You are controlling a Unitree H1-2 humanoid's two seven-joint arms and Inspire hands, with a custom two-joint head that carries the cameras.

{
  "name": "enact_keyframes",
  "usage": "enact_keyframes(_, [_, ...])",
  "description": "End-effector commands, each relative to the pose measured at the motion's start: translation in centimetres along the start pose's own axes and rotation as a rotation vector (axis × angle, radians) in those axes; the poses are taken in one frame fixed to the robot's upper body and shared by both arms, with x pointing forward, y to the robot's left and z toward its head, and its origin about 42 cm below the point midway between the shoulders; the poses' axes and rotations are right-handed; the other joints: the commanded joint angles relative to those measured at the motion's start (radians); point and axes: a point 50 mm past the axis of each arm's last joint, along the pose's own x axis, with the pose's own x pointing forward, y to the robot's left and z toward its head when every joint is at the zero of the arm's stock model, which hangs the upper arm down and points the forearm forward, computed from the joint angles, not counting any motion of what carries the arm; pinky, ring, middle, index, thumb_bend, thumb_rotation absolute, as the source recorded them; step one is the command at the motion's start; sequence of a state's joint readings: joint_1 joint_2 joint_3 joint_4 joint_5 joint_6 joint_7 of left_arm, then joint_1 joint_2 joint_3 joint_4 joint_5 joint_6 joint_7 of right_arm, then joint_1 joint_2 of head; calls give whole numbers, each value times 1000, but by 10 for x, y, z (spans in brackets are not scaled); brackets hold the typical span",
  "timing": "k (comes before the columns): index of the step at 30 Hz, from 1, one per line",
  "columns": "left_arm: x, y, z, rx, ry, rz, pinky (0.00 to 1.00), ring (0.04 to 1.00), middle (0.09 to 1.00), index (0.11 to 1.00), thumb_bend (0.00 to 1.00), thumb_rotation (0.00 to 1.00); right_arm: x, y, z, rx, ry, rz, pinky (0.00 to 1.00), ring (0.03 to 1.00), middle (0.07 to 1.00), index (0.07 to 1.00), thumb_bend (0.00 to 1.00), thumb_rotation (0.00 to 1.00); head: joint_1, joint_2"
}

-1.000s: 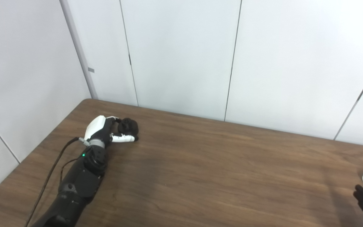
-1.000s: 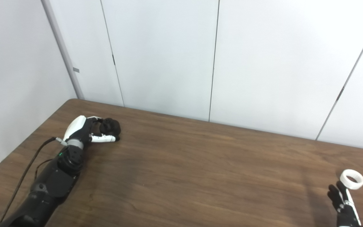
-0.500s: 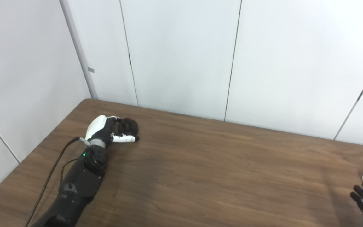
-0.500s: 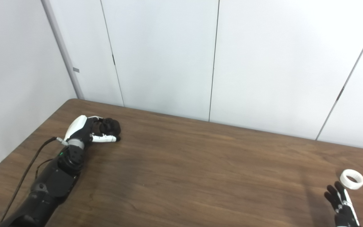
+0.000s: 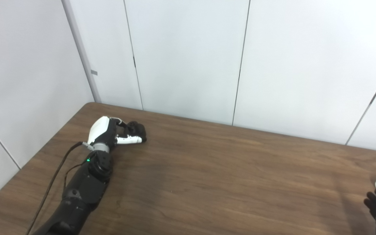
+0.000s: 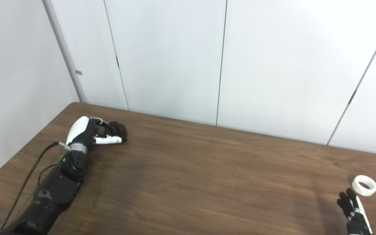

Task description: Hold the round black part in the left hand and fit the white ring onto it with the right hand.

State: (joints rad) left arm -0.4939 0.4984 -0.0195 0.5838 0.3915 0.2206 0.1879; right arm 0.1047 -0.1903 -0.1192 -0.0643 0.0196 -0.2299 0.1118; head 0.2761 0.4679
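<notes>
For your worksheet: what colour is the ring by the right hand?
White ring; clearest in the right eye view.

Bare lab cell: white panel walls (image 5: 188, 58) around a wooden table (image 5: 224, 182).

We see a dark brown wood-grain counter (image 5: 207, 176) with streaked grain, set against pale grey-white wall panels (image 5: 188, 55) divided by thin dark seams. Our left hand (image 5: 109, 133) has a glossy white back, black fingers (image 5: 132, 129) and a white thumb, wrapped about the round black part (image 5: 140, 132). A green light dots the black forearm (image 5: 86, 186). Our right hand (image 6: 354, 212) is black with white accents, beside the plain white ring (image 6: 365, 185).
</notes>
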Motion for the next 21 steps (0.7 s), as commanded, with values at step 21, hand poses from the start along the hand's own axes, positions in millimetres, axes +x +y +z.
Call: enact_keyframes(21, [-52,29,49,27,-261,25,909,903,778,485,521,47,-36,24,-31,39,149,-5,997,932,941,964,553,1000,-17,15])
